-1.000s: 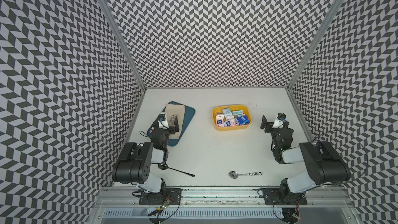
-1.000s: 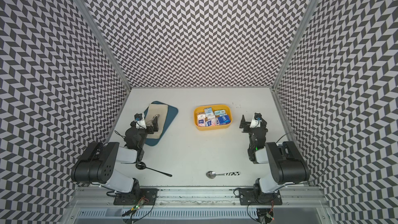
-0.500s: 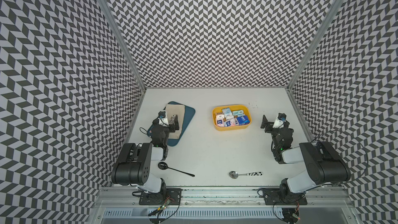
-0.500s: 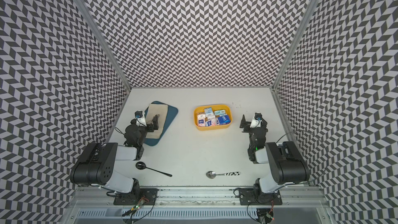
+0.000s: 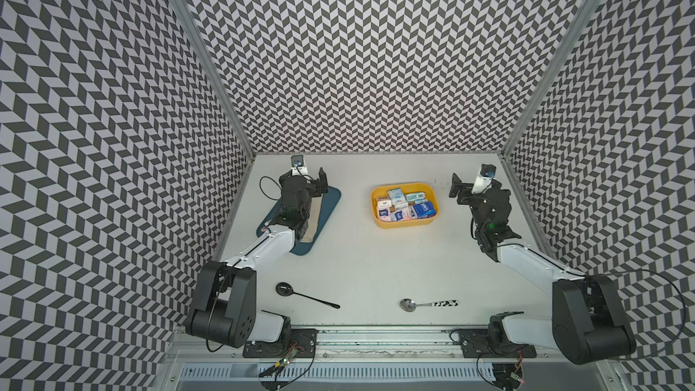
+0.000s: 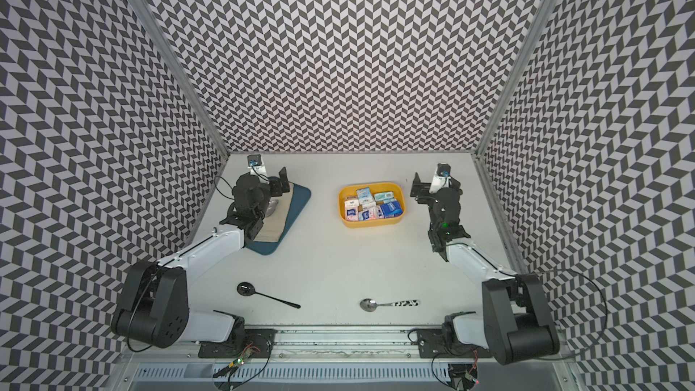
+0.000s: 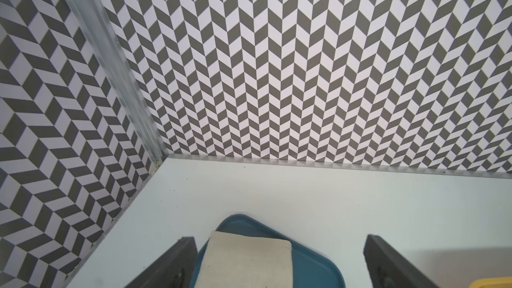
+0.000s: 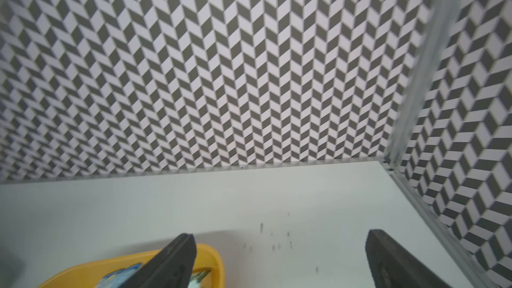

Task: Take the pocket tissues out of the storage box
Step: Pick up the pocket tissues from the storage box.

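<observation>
**Yellow box full, both claws empty**

Yellow plastic marks the storage box (image 5: pixel 404 224), which sits on the white bench (image 5: pixel 376 265) toward its far edge, on the right arm's half. The pocket tissues (image 5: pixel 406 204) all lie inside it, packed close together. Most are white and pink. A dark blue pack (image 5: pixel 425 209) lies at the end nearest the right arm, with a teal pack (image 5: pixel 415 196) and a pale blue pack (image 5: pixel 395 194) along the far wall. No pack lies on the bench itself.

The right claw (image 8: pixel 279 235) hangs near the bench's far right corner, just beside the box's end and apart from it. Its jaws are spread wide with nothing between them. In the right wrist view, one finger (image 8: pixel 171 261) crosses in front of the box's rounded corner.

The left claw (image 7: pixel 278 239) is also spread wide and holds nothing. It hangs over the far end of a dark blue tray (image 5: pixel 331 201) near the far left corner. A beige cloth (image 7: pixel 249 259) lies flat on that tray, which is well apart from the box.

Close to the front edge lie a black spoon (image 5: pixel 301 295) and a metal spoon (image 5: pixel 425 304) with a patterned handle. Neither touches the other, and both are clear of the two arms.
</observation>
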Controlling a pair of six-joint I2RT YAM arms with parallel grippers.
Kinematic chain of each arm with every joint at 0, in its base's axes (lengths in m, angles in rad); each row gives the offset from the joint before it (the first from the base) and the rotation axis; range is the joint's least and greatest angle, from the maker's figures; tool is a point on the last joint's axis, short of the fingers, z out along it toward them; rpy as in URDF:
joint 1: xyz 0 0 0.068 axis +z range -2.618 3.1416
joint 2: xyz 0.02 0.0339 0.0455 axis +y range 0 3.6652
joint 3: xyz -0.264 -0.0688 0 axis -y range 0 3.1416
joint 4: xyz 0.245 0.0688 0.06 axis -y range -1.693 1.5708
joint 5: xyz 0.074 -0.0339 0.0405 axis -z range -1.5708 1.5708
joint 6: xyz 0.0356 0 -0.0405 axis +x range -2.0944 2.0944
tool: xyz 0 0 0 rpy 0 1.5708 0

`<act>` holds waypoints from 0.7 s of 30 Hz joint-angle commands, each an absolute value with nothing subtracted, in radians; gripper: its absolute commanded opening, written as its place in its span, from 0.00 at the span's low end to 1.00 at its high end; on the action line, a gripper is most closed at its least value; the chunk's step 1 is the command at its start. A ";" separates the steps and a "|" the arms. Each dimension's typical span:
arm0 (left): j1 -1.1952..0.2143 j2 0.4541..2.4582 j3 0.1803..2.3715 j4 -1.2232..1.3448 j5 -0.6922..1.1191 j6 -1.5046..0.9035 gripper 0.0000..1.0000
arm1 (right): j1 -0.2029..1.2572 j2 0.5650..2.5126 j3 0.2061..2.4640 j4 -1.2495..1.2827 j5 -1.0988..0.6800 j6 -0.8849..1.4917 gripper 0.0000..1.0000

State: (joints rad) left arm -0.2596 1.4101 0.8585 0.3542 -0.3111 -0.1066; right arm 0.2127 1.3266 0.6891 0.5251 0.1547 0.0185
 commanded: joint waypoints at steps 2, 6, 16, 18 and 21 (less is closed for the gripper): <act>-0.309 1.427 0.979 0.079 -0.400 -0.243 0.99 | 0.311 1.412 0.854 0.256 0.029 0.054 0.98; -0.376 1.463 1.055 -0.012 -0.498 -0.308 0.99 | 0.362 1.527 1.004 0.127 -0.098 0.148 0.92; -0.478 1.499 1.100 -0.066 -0.531 -0.454 0.99 | 0.412 1.761 1.221 -0.001 -0.173 0.268 0.75; -0.486 1.502 1.101 -0.067 -0.525 -0.463 0.99 | 0.413 1.802 1.237 -0.005 -0.172 0.283 0.72; -0.491 1.506 1.095 -0.069 -0.524 -0.475 0.99 | 0.412 1.864 1.267 -0.032 -0.171 0.291 0.67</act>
State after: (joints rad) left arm -0.4843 1.4998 1.0657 -0.0460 -0.5083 -0.4404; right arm 0.4103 1.8172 1.2350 -0.0074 -0.1562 0.2588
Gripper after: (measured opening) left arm 0.994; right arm 0.689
